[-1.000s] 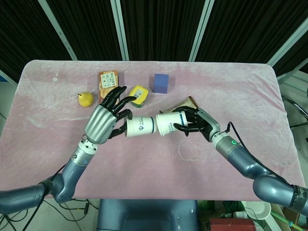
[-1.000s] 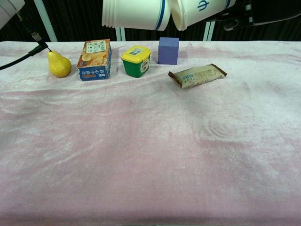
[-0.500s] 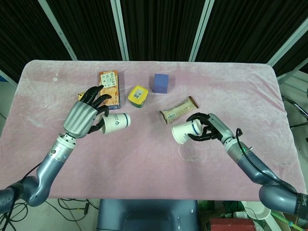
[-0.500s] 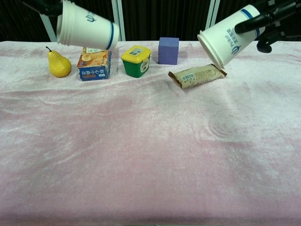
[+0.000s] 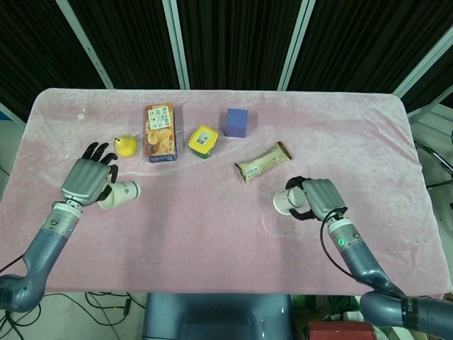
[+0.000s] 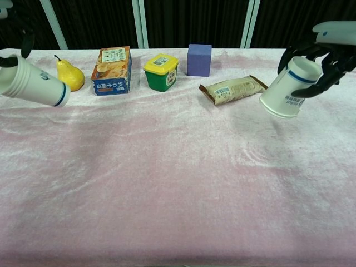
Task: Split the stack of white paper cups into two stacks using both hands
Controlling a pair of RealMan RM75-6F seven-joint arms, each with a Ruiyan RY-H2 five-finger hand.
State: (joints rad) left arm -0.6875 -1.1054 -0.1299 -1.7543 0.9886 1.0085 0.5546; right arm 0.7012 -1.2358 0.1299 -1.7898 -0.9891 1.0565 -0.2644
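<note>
Cups apart, held in both hands
My left hand [image 5: 86, 180] holds a stack of cups lying sideways; my right hand [image 5: 320, 197] grips another cup [image 6: 289, 89], tilted above the table [image 6: 178, 183].

Head view looks down; chest view low, level across the same table [image 5: 212, 219].

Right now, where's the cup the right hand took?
The right hand holds that cup tilted, low over the table's right side, just right of the snack bar.

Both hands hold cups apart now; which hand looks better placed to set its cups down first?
Probably the right hand: its cups hang low over bare cloth, mouth tilted downward. The left hand's cups lie nearly sideways, beside the pear.
</note>
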